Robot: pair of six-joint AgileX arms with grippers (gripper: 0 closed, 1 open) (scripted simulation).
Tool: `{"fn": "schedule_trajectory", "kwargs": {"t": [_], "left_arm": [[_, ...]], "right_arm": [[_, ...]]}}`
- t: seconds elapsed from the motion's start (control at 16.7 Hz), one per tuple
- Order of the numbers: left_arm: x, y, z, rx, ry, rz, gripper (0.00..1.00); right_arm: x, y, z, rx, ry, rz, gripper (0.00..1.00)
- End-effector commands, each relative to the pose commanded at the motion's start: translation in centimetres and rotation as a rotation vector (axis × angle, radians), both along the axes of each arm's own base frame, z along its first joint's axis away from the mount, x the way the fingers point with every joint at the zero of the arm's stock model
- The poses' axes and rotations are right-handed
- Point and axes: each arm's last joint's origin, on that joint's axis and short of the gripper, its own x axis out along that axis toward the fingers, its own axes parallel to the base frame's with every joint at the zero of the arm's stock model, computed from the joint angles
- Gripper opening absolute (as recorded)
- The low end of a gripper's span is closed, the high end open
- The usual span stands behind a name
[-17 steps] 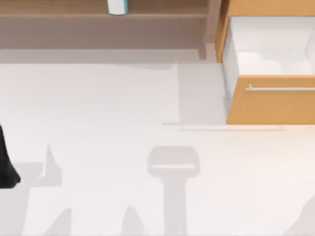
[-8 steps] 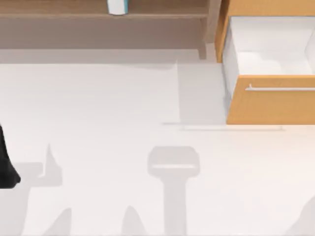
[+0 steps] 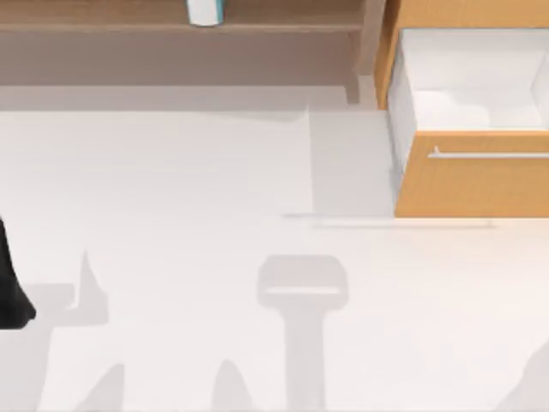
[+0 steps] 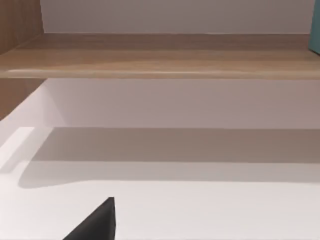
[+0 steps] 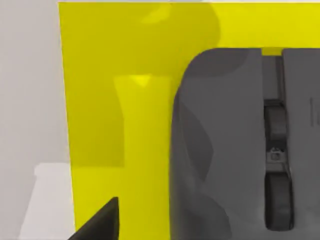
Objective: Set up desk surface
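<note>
Top view, left to right: the left arm (image 3: 10, 287) appears as a dark form at the table's left edge, resting low over the desk surface (image 3: 189, 189), the broad white tabletop that spans the whole view and carries only grey shadows. Along the far edge runs a brown wooden shelf board (image 3: 103, 15) bearing a white-and-teal cup (image 3: 204, 11). At the far right an orange-tan wooden drawer (image 3: 472, 184) stands pulled open, its white interior exposed and its silver bar handle (image 3: 489, 155) facing the near side. Left wrist view: a dark tip of the left gripper (image 4: 98, 224) hangs just above the desk surface (image 4: 210, 210), facing the shelf board (image 4: 160, 55); whether this gripper is clenched or released cannot be told. Right wrist view: a dark tip of the right gripper (image 5: 101, 222) lies close over a yellow mat (image 5: 115, 65) on which sits a grey computer mouse (image 5: 225, 150); its state likewise cannot be told.
</note>
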Motion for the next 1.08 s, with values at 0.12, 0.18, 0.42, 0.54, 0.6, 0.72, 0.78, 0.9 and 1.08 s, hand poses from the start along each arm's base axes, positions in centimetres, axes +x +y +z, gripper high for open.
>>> {"fn": "schedule_trajectory", "kwargs": {"t": [0.12,0.18,0.42,0.54,0.6,0.72,0.78,0.9,1.08], "left_arm": [[0.0,0.0,0.0,0.0,0.0,0.0,1.0],[0.0,0.0,0.0,0.0,0.0,0.0,1.0],[0.0,0.0,0.0,0.0,0.0,0.0,1.0],[0.0,0.0,0.0,0.0,0.0,0.0,1.0],[0.0,0.0,0.0,0.0,0.0,0.0,1.0],[0.0,0.0,0.0,0.0,0.0,0.0,1.0],[0.0,0.0,0.0,0.0,0.0,0.0,1.0],[0.0,0.0,0.0,0.0,0.0,0.0,1.0],[0.0,0.0,0.0,0.0,0.0,0.0,1.0]], "right_arm": [[0.3,0.3,0.5,-0.046,-0.041,0.027,1.0],[0.5,0.6,0.7,-0.08,-0.068,0.043,1.0],[0.9,1.2,1.2,-0.287,-0.206,0.082,1.0],[1.1,1.6,1.1,-0.42,-0.288,0.093,1.0],[1.2,2.0,1.0,-0.49,-0.332,0.1,1.0],[1.3,2.9,0.7,-0.635,-0.426,0.117,1.0],[1.4,3.6,0.4,-0.708,-0.476,0.13,1.0],[1.0,5.2,-0.4,-0.836,-0.557,0.165,1.0],[-0.5,8.7,-2.5,-0.968,-0.622,0.266,1.0]]}}
